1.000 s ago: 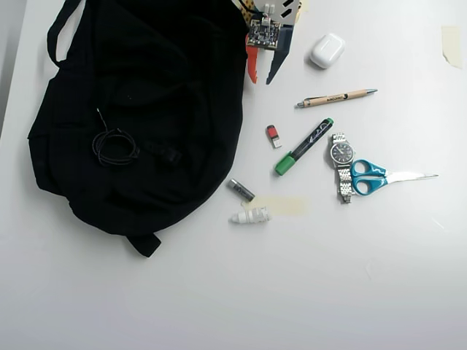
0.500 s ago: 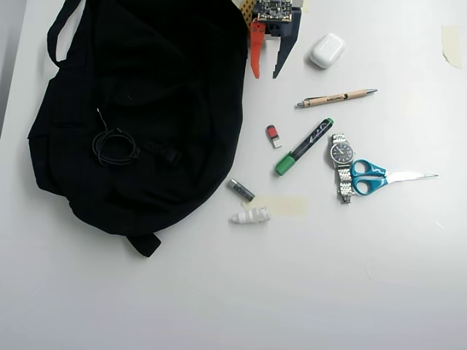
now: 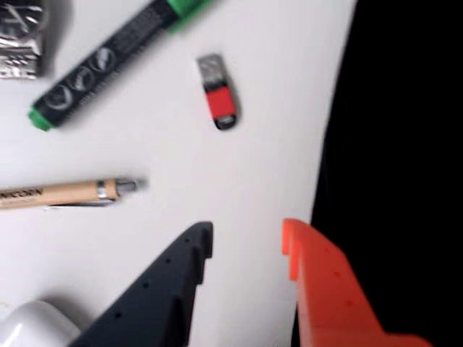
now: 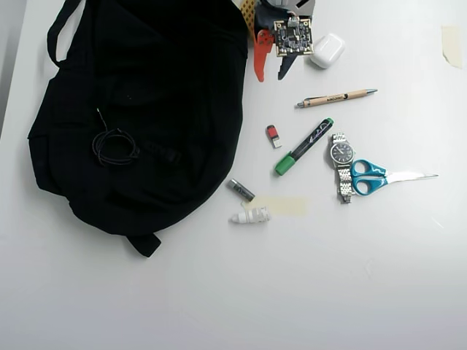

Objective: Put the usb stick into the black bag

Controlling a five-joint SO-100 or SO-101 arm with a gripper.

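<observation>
Wrist view: usb stick (image 3: 218,101) lies on table beyond parted jaws, untouched.

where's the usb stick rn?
In the overhead view the usb stick lies on the white table, between the black bag on its left and the green marker on its right.

The pen (image 3: 69,194) carries dark lettering along its tan barrel; in the wrist view it reads roughly "NICCON", though the start is cut off at the frame edge and the letters are blurred. The marker (image 3: 108,61) bears round white symbols and a line of small white print on its black body, too blurred to read. In the overhead view the watch (image 4: 341,154) dial is too small to read.
</observation>
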